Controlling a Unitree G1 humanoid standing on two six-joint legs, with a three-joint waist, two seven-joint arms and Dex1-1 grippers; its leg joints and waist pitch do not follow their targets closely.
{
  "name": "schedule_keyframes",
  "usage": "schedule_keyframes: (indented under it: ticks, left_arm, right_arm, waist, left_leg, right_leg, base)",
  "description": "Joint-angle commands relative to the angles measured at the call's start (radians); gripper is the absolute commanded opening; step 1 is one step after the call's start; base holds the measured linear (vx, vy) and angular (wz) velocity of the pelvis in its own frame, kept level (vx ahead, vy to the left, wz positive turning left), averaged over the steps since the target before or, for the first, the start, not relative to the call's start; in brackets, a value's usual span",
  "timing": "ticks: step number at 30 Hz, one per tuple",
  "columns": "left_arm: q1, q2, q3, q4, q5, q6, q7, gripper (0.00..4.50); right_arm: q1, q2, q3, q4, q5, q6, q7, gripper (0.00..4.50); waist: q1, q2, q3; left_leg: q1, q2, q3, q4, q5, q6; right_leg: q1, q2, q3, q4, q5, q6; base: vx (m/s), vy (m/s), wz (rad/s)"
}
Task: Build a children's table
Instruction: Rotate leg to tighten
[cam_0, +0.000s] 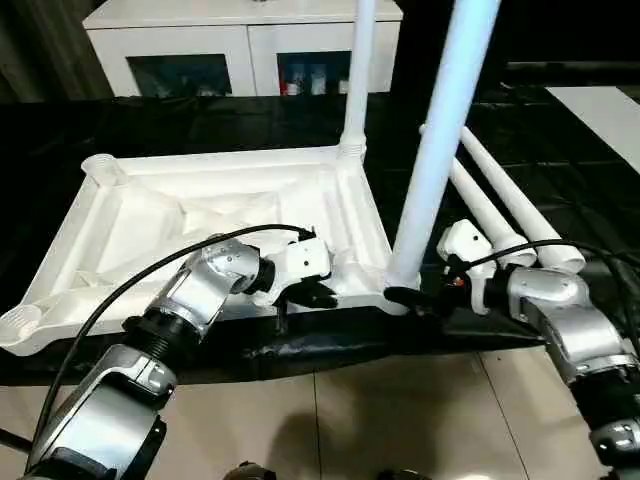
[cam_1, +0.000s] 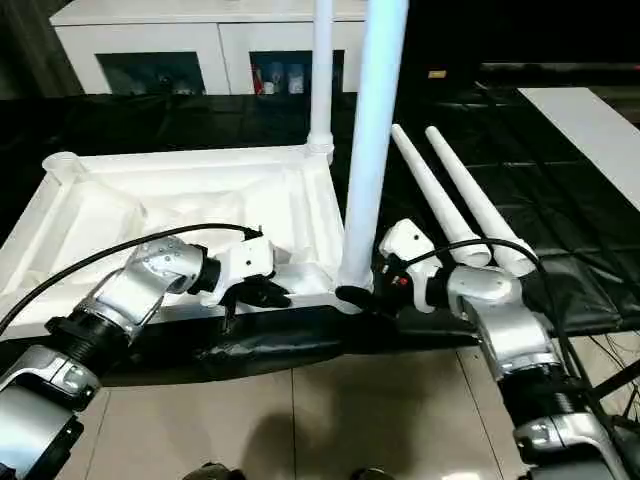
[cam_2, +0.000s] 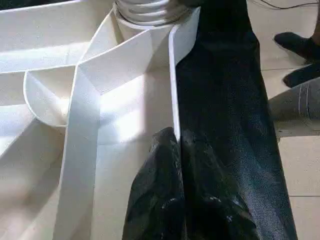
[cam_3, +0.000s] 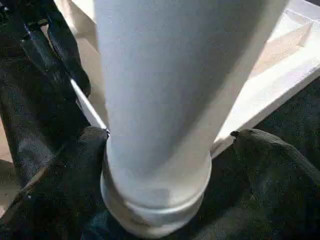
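Glossy white plastic tabletop (cam_0: 200, 215) and legs (cam_0: 440, 140); matt black cloth (cam_0: 560, 180).

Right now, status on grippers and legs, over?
Left gripper shut on tabletop near rim. Right gripper open around near-corner leg, upright in socket. Far leg upright. Two spare legs lying right.

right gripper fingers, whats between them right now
The base of the near upright leg, seated in the tabletop's corner socket; the right gripper straddles it, open, in the right wrist view.
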Motion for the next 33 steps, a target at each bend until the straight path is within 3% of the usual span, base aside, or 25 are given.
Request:
schedule_keyframes:
  ticks: [1,2,15,22,23,28,29,32,33]
  left_arm:
    - [0.008,0.001,-0.020,-0.030,0.013,-0.004,-0.005,0.00]
    - [0.009,0.001,-0.019,-0.031,0.013,-0.004,-0.005,0.00]
    - [0.019,0.005,-0.020,-0.036,0.018,-0.003,-0.003,0.00]
    - [0.021,0.007,-0.019,-0.034,0.016,-0.002,-0.002,0.00]
    - [0.020,0.000,-0.006,-0.027,0.012,0.012,0.019,0.00]
    - [-0.010,-0.066,0.065,0.034,-0.012,0.085,0.161,0.00]
    - [-0.047,-0.118,0.112,0.102,-0.011,0.144,0.305,0.00]
    - [-0.076,-0.156,0.151,0.154,-0.014,0.200,0.422,0.00]
    - [-0.102,-0.203,0.190,0.205,-0.026,0.225,0.543,0.00]
  right_arm:
    - [-0.019,-0.006,-0.001,0.025,-0.013,-0.026,0.005,4.33]
    - [-0.021,-0.003,-0.002,0.033,-0.011,-0.029,0.008,4.07]
    - [-0.030,0.018,-0.023,0.083,0.008,-0.059,0.037,2.95]
    - [-0.023,0.034,-0.029,0.088,0.014,-0.059,0.030,2.75]
    - [-0.030,0.051,-0.041,0.120,0.001,-0.052,-0.032,2.72]
    - [-0.056,0.118,-0.071,0.200,-0.030,-0.025,-0.223,2.71]
    - [-0.076,0.181,-0.105,0.232,-0.026,0.002,-0.359,2.70]
    - [-0.094,0.231,-0.137,0.256,-0.017,0.025,-0.470,2.70]
    - [-0.118,0.294,-0.164,0.293,-0.023,0.026,-0.617,2.70]
  waist:
    - [0.000,-0.019,-0.085]
    - [0.001,-0.019,-0.085]
    - [-0.001,-0.019,-0.085]
    - [-0.002,-0.019,-0.085]
    - [-0.002,-0.023,-0.085]
    - [-0.017,-0.020,-0.081]
    - [-0.020,-0.019,-0.081]
    - [-0.027,-0.018,-0.082]
    - [-0.030,-0.017,-0.081]
  left_leg:
    - [0.018,0.030,-0.011,-0.070,-0.241,0.071]
    - [0.019,0.030,-0.011,-0.070,-0.240,0.072]
    - [0.018,0.029,-0.012,-0.070,-0.252,0.067]
    - [0.018,0.029,-0.012,-0.070,-0.248,0.070]
    - [0.018,0.029,-0.011,-0.070,-0.248,0.070]
    - [0.022,0.026,-0.011,-0.071,-0.294,0.040]
    - [0.023,0.022,-0.013,-0.071,-0.301,0.034]
    - [0.030,0.019,-0.016,-0.069,-0.323,0.021]
    - [0.024,0.017,-0.015,-0.069,-0.324,0.026]
  right_leg:
    - [0.052,-0.039,0.039,-0.061,-0.326,-0.220]
    - [0.052,-0.039,0.040,-0.061,-0.324,-0.221]
    - [0.053,-0.039,0.039,-0.064,-0.356,-0.210]
    - [0.053,-0.038,0.039,-0.062,-0.345,-0.216]
    - [0.053,-0.039,0.039,-0.062,-0.349,-0.215]
    - [0.048,-0.036,0.036,-0.072,-0.415,-0.198]
    - [0.046,-0.036,0.034,-0.076,-0.434,-0.192]
    - [0.042,-0.035,0.027,-0.085,-0.485,-0.173]
    - [0.043,-0.036,0.027,-0.087,-0.495,-0.163]
  base:
    - [0.000,0.000,0.00]
    - [0.000,0.000,0.00]
    - [0.000,0.000,0.00]
    - [0.000,0.000,0.00]
    - [0.000,0.000,0.00]
    - [0.000,0.000,0.00]
    - [0.000,0.000,0.00]
    - [0.000,0.000,0.00]
    - [0.000,0.000,0.00]
